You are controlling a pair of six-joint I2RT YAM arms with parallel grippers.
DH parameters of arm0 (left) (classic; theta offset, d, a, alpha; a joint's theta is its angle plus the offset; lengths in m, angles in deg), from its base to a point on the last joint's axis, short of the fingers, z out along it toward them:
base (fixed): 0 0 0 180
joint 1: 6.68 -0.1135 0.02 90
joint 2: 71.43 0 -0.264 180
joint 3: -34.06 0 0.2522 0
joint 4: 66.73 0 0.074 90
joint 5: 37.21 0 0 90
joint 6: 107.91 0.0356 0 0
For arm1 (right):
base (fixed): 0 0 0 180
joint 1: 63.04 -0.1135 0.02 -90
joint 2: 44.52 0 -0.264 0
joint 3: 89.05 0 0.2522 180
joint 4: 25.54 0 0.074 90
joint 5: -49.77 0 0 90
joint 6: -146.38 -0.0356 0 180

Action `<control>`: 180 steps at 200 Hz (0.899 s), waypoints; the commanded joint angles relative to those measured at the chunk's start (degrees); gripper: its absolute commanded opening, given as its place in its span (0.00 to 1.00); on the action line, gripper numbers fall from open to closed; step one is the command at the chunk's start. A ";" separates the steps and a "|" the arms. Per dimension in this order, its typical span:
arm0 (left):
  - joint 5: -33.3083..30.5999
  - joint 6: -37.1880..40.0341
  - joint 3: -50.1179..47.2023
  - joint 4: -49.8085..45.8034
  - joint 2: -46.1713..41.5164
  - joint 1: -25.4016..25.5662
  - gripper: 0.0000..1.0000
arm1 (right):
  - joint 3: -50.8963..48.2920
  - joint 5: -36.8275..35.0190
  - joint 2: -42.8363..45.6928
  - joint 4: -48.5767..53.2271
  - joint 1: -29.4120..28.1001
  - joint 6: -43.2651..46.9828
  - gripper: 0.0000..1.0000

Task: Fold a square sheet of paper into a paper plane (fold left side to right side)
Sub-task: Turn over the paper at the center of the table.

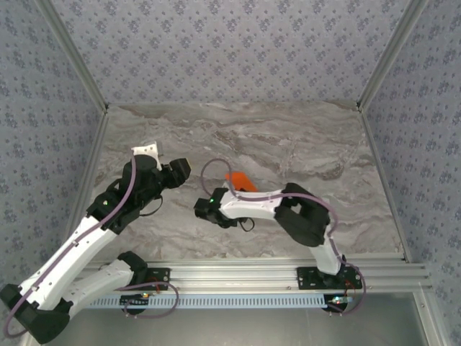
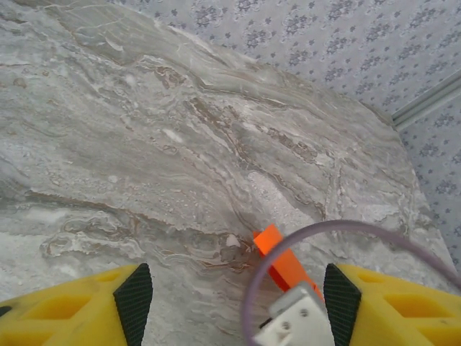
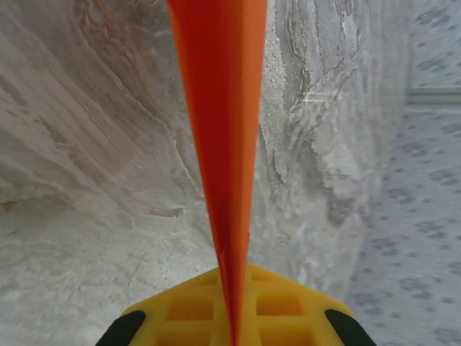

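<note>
Folded orange paper (image 3: 220, 130), a slim tapered wedge, sat near the middle of the table (image 1: 302, 144). Its near end was pinched in the seam of the right end effector (image 3: 232, 317), which was clenched on it, likely to keep the crease tight. The left end effector (image 2: 238, 303), at 9 o'clock of the paper, was released with pads (image 2: 134, 299) apart over bare marble, probably to leave the fold alone. No container was involved.

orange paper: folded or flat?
Folded: the orange paper runs as a narrow creased wedge from the shut right claw, not spread flat.
</note>
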 commanded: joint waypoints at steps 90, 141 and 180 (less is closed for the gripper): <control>0.73 1.14 0.84 -1.74 3.60 -0.83 0.70 | -3.18 14.84 -0.10 -11.15 -1.28 9.62 0.43; 7.20 -0.03 -0.43 1.54 5.77 -2.38 0.71 | -16.60 27.42 19.77 -22.48 -1.35 11.03 0.73; 20.46 -2.70 -3.85 11.33 12.96 -2.59 0.70 | -27.85 40.61 41.03 -34.05 5.03 10.38 0.89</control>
